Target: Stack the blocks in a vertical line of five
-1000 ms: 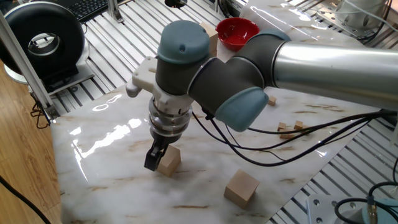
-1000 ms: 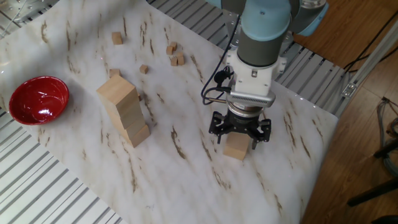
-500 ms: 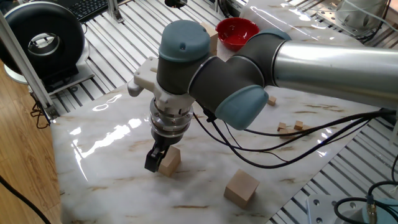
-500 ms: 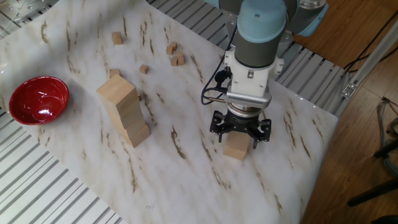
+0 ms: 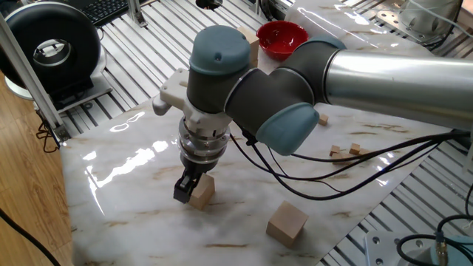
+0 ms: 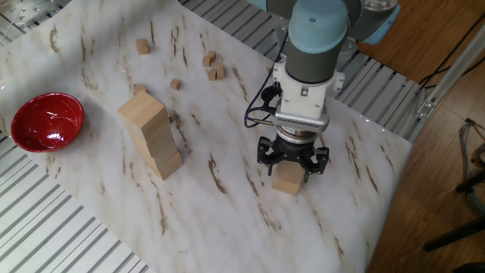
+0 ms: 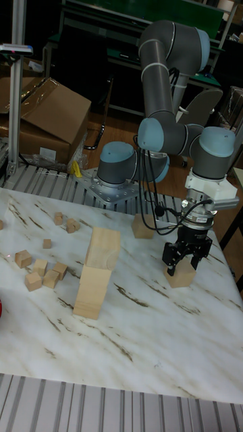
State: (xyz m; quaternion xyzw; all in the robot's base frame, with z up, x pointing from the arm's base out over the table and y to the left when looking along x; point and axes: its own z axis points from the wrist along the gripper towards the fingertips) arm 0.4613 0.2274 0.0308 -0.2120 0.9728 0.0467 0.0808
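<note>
Tan wood is sitting between the fingers of the claw (image 6: pixel 292 163): one of the large blocks (image 6: pixel 288 180) is resting on the marble-patterned table (image 6: pixel 227 220) with the black fingers (image 5: pixel 183 192) flanking its opposite sides. The fingers are standing close against the block's faces, but the views are not showing clearly whether they are pressing on it, so the grip itself cannot be told. The block's base appears to be lying flat on the table.

Off to one side of the claw, well apart, the stack of blocks (image 6: pixel 151 136) is standing upright, three cubes high with the top one turned slightly askew. Another loose block (image 5: pixel 286 223) is lying near the claw in one fixed view, closer to the table's edge; in the tall fixed view it is showing behind the claw, toward the arm's base (image 7: pixel 118 172).

Beyond the stack, farther from the claw, a red bowl (image 6: pixel 45 121) is sitting near the table's edge. Several tiny wooden cubes (image 6: pixel 214 68) are lying scattered well away from the claw, on the far side of the stack.
</note>
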